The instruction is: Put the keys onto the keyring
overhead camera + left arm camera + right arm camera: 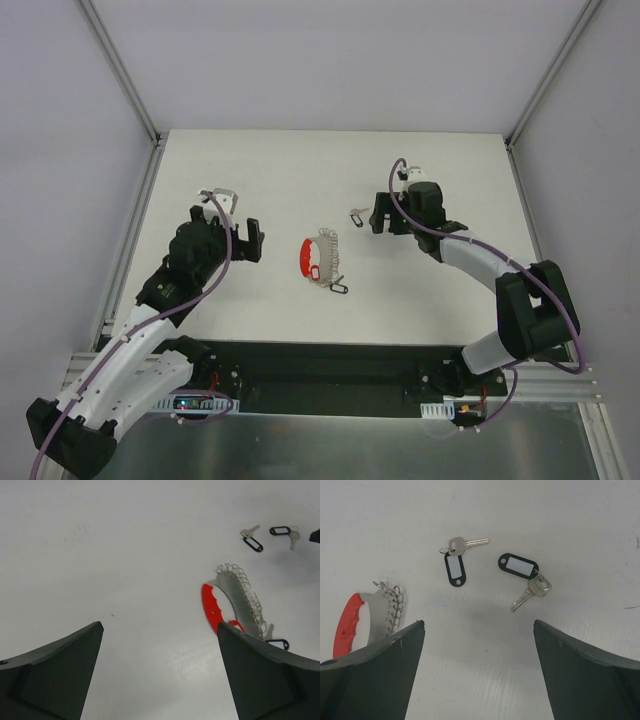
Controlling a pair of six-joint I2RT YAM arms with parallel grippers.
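Okay, by my read this is the pick-up step for a loose key. The right tool (378,213) hovers over the surface (270,170) with its fingers spread wide and nothing held. Just ahead of it lie the first black-tag key (456,560) and the second black-tag key (522,570), near each other but not touching, both apart from the keyring (318,258).

The keyring lies flat mid-surface between the two tools. A red tag (314,272) and a third black-tag key (338,288) sit at its near end. I cannot tell whether those two are threaded on or just touching it.

The next move probably calls for a drop onto one thin, flat key, with the pinch on its tag or its bow.

The right arm is elbow-out, with its wrist turned in toward centre. The left arm reaches forward with the left tool (250,238) pointed at the keyring, well apart from it, also wide and empty.
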